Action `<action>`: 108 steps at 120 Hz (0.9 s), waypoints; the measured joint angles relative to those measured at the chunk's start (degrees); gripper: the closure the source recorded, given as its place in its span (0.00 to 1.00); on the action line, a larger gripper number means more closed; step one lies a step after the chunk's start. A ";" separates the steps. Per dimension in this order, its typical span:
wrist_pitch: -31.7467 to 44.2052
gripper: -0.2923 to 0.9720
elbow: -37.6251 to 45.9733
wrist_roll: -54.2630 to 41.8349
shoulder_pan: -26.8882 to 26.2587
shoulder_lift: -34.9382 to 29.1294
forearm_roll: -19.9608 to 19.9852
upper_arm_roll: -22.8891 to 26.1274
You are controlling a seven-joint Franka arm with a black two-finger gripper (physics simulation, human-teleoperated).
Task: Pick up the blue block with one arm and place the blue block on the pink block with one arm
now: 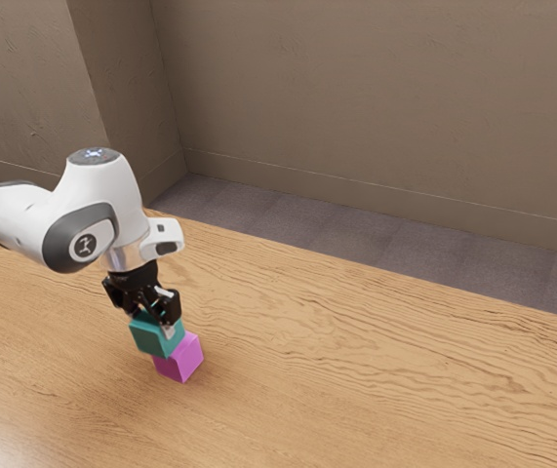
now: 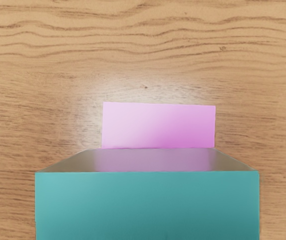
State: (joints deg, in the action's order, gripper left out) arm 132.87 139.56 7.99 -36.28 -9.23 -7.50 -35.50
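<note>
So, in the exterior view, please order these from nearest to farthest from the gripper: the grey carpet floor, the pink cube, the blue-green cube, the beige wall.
1. Blue-green cube, held in the gripper.
2. Pink cube, just below it, on the wooden table.
3. Grey carpet floor, beyond the table's far edge.
4. Beige wall, behind that floor.

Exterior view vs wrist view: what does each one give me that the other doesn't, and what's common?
Exterior view's own: the arm, the gripper shut on the blue block, the blocks' side faces, the grey floor and walls. Wrist view's own: a look from above at how much of the pink block sticks out past the blue block's edge. Shared: blue block over pink block, on the wooden table.
</note>
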 joint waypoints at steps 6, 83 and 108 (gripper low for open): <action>0.02 0.51 -0.12 0.12 0.27 0.13 -0.06 0.11; 0.88 0.51 -1.73 0.98 2.02 1.83 -0.37 3.11; 1.23 0.52 -1.91 1.08 2.15 2.21 -0.40 3.17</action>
State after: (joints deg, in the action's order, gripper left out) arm 134.10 137.64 9.07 -34.13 -7.02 -7.89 -32.33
